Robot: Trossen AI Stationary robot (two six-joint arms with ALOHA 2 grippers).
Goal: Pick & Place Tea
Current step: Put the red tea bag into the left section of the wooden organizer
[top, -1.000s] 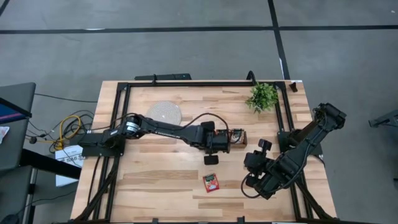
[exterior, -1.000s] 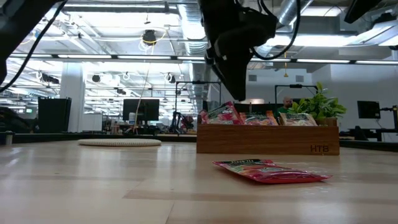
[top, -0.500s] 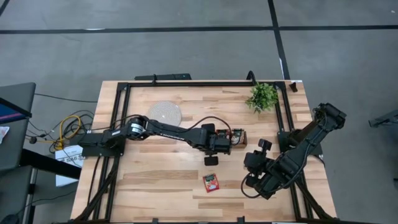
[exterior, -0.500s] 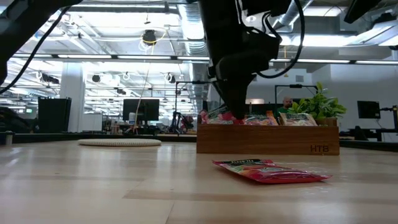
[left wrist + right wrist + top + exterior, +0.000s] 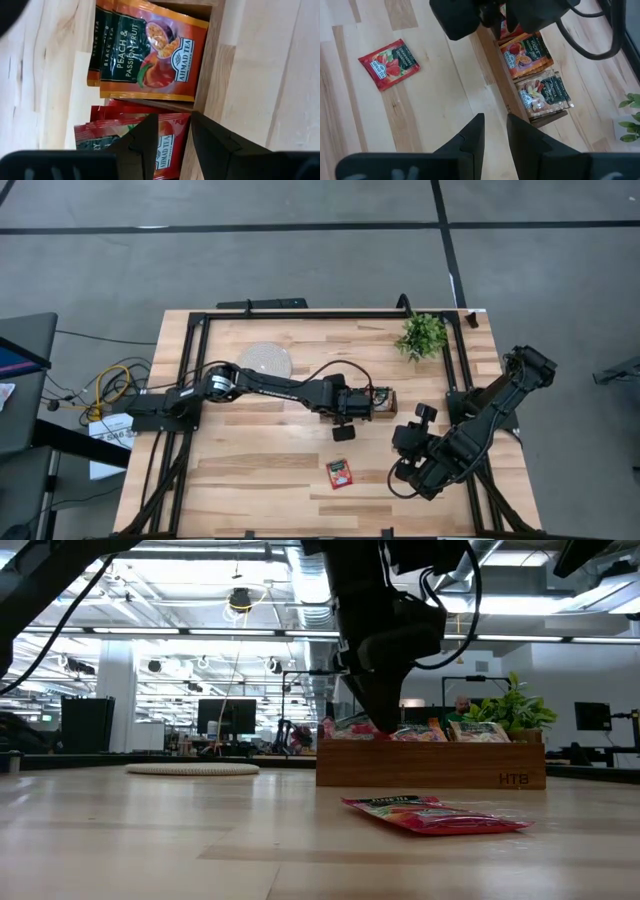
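Observation:
A brown wooden tray (image 5: 384,396) (image 5: 430,766) holds tea sachets in three compartments: red ones (image 5: 167,150), orange ones (image 5: 150,55) and pale ones (image 5: 542,95). One red sachet (image 5: 340,473) (image 5: 435,815) (image 5: 389,63) lies flat on the table in front of the tray. My left gripper (image 5: 349,408) (image 5: 383,725) (image 5: 173,116) is open and reaches down into the tray's red-sachet compartment, one finger over the sachets and the other by the tray wall. My right gripper (image 5: 408,475) (image 5: 494,120) waits open near the table's right edge, touching nothing. My left gripper comes from above, pointing down, with its fingertips (image 5: 150,125) at the top of the red sachets in the tray's end compartment. Whether the fingers touch a sachet, I cannot tell.
A round white disc (image 5: 265,360) (image 5: 190,769) lies at the far left of the table. A small green plant (image 5: 422,335) (image 5: 510,705) stands at the far right behind the tray. A black frame runs round the table's edges. Bare wood lies between the disc and the tray.
My left gripper has moved down and a little toward the far right, from above the tray's left end until its fingertips are among the red sachets. The loose red sachet and my right arm have kept still.

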